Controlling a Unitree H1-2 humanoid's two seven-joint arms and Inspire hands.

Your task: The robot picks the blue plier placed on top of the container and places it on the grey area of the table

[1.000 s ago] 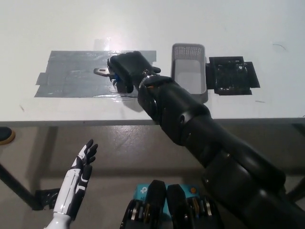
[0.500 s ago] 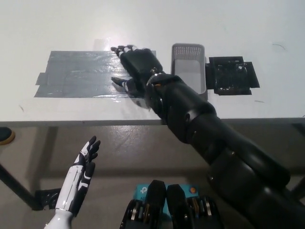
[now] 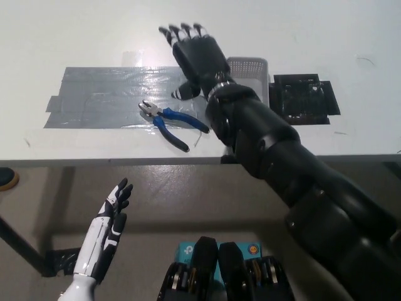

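The blue-handled plier (image 3: 170,120) lies flat on the table, its metal jaws on the grey taped area (image 3: 103,98) and its handles spread toward the front edge. My black right hand (image 3: 195,53) hovers above and behind the plier, open with fingers spread, holding nothing. The grey container (image 3: 254,84) stands just right of that hand, partly hidden by my forearm. My white left hand (image 3: 103,237) rests open below the table edge at the lower left.
A black mesh pad (image 3: 307,99) lies right of the container. The white table (image 3: 301,31) ends in a front edge running across the middle of the picture. A yellowish object (image 3: 7,178) sits on the floor at far left.
My right hand opened, let go of the plier on the grey area and rose back toward the far side. The plier now lies uncovered. The left hand stayed put.
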